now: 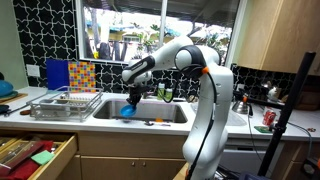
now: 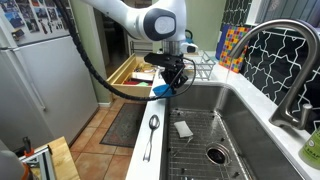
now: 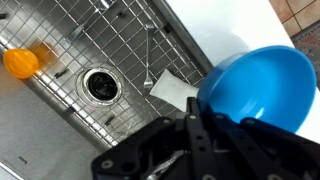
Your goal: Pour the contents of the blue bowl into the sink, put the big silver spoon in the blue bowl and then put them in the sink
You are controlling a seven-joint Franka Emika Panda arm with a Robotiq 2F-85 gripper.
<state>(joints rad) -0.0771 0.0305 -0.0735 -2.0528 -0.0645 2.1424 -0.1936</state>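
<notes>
The blue bowl (image 3: 265, 85) is tilted on its side over the counter strip at the sink's front edge, and no contents show in it. My gripper (image 3: 195, 115) is shut on its rim. Both exterior views show the gripper (image 1: 133, 100) (image 2: 172, 80) holding the bowl (image 1: 128, 112) (image 2: 162, 90) by the sink's near corner. A silver spoon (image 2: 152, 130) lies on the counter strip along the sink's front edge. In the wrist view a spoon (image 3: 148, 55) shows beside a white scrap (image 3: 170, 90). An orange object (image 3: 20, 62) lies on the sink grid.
The drain (image 3: 100, 83) is in the sink floor. The faucet (image 2: 285, 60) arches over the far side. A wire dish rack (image 1: 65, 103) stands beside the sink, a drawer (image 1: 35, 155) hangs open below it, and a red can (image 1: 268, 118) stands on the far counter.
</notes>
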